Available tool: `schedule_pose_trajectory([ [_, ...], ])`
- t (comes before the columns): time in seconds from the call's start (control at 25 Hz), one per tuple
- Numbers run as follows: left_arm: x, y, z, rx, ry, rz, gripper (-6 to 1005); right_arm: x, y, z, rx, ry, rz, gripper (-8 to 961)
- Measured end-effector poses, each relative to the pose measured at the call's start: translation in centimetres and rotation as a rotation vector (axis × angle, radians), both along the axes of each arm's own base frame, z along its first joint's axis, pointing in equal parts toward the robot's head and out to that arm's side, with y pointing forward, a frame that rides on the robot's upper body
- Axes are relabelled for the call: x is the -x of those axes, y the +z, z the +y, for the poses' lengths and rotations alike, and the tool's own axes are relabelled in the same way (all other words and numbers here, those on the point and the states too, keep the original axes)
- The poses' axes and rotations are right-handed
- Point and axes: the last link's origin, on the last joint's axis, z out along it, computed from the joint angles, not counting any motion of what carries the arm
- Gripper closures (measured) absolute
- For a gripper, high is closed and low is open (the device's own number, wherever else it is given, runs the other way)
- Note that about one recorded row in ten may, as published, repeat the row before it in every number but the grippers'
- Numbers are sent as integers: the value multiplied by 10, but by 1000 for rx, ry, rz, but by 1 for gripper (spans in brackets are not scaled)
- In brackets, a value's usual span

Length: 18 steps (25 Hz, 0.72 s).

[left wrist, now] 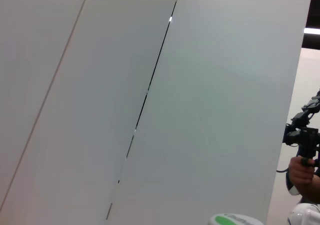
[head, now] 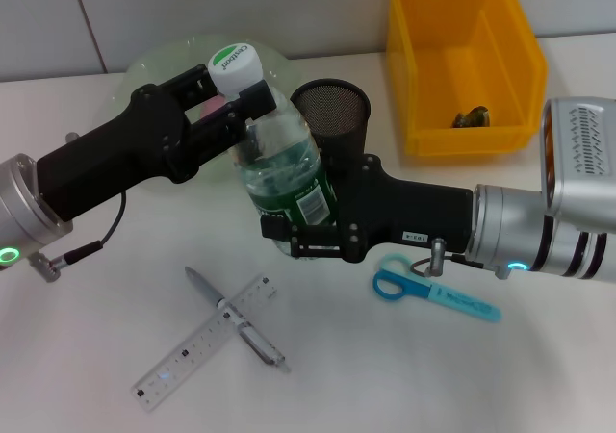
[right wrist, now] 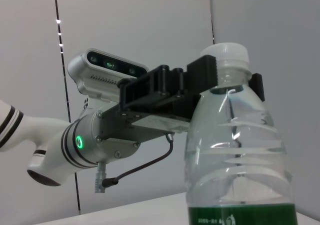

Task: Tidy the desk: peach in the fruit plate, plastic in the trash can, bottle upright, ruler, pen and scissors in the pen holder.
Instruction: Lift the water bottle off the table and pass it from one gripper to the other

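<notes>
My left claw [head: 239,101] is open around the neck of the clear, green-labelled plastic bottle [head: 284,168] while my right claw [head: 298,236] clamps its thin, slippery, crushable base, likely light.

White worktop [head: 462,375] carries: yellow bin [head: 464,63], black mesh pen holder [head: 330,111], green plate [head: 159,67], blue scissors [head: 423,292], and a pen [head: 236,318] lying across a clear ruler [head: 197,344].

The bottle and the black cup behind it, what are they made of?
The bottle looks like clear, shiny plastic: you see through it, and it has a white cap. The black cup seems to be matte metal mesh, with fine holes showing inside. Only the right gripper grips the bottle; the left is open around its neck.
</notes>
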Motion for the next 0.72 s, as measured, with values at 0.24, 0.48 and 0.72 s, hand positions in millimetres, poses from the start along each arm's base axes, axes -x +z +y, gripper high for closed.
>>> schedule_pose_trajectory([
  [0.24,0,0,0,-5,-2,2,432,1,0,0,2,1,0,182],
  [0.48,0,0,0,-6,-1,2,550,1,0,0,5,-1,1,183],
  [0.72,0,0,0,-5,-2,5,551,2,-2,-2,26,23,-12,183],
])
